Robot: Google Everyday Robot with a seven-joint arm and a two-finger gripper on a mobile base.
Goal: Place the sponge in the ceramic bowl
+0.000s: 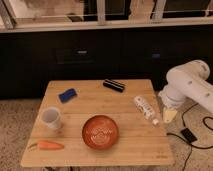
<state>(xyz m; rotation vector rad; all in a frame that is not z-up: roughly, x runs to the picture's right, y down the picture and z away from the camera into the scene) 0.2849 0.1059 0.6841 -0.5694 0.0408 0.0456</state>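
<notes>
The blue sponge [67, 95] lies flat near the table's back left. The orange-red ceramic bowl [100, 131] stands at the front middle, with a pale pattern inside and nothing in it. My white arm comes in from the right, and the gripper [170, 116] hangs just off the table's right edge, next to a lying bottle, far from both sponge and bowl. Nothing shows in the gripper.
A white mug [51, 118] stands left of the bowl, with a carrot [45, 145] at the front left corner. A black bar [114, 85] lies at the back middle. A plastic bottle [146, 109] lies on the right side of the wooden table [135, 145]. Cables trail on the floor at right.
</notes>
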